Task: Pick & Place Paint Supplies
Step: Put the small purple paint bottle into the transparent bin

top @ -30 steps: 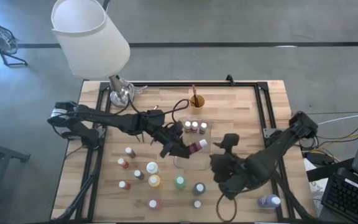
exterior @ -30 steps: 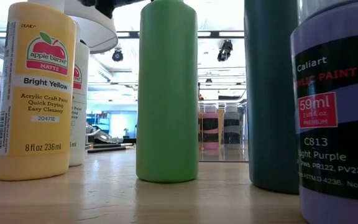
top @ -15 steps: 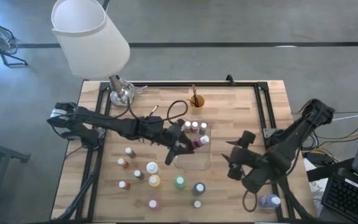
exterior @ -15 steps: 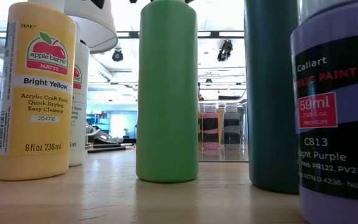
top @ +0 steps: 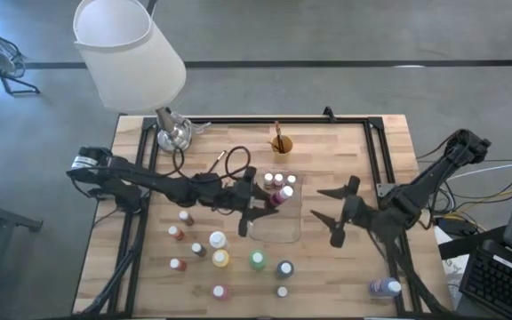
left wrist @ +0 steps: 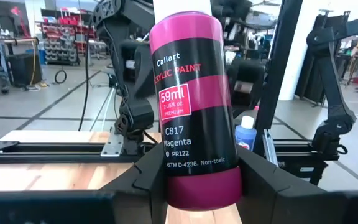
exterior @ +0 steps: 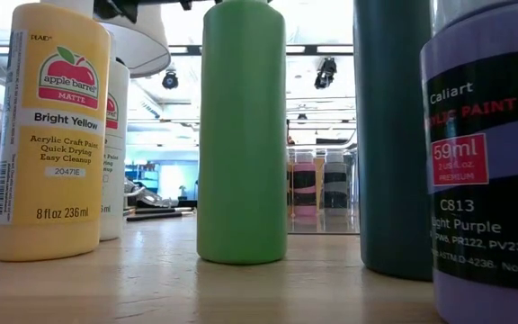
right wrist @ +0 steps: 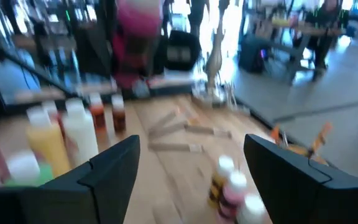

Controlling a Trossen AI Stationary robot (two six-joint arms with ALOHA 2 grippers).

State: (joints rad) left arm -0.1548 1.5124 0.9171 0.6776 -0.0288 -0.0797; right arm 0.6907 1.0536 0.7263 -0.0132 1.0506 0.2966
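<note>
1. Now gripping a magenta paint bottle (left wrist: pixel 194 99) w/ left gripper (top: pixel 260 206), fingers (left wrist: pixel 148 180) partly closed on both sides of its lower half; hovering over the clear tray (top: pixel 278 233) near worktop centre, bottle (top: pixel 279 198) tilted toward the tray's far end.
2. Sitting along the tray's far end: three white-capped bottles (top: pixel 278 180) in a row, pink one among them.
3. Holding right gripper (top: pixel 338 211) w/ fingers (right wrist: pixel 110 168) spread wide, nothing between; hanging above bare wood just right of the tray, apart from it.
4. Standing loose toward the near-left part of the worktop (top: pixel 345 151): yellow bottle (top: pixel 220 258), green bottle (top: pixel 257 260), dark teal bottle (top: pixel 284 268), plus small red, brown & white ones.
5. Standing alone near the near-right corner: light purple bottle (top: pixel 384 287).
6. Holding brushes upright at the far edge, mid-width: orange cup (top: pixel 281 145).
7. Standing on the worktop near the far-left corner: lamp (top: pixel 127 53) w/ white shade.
</note>
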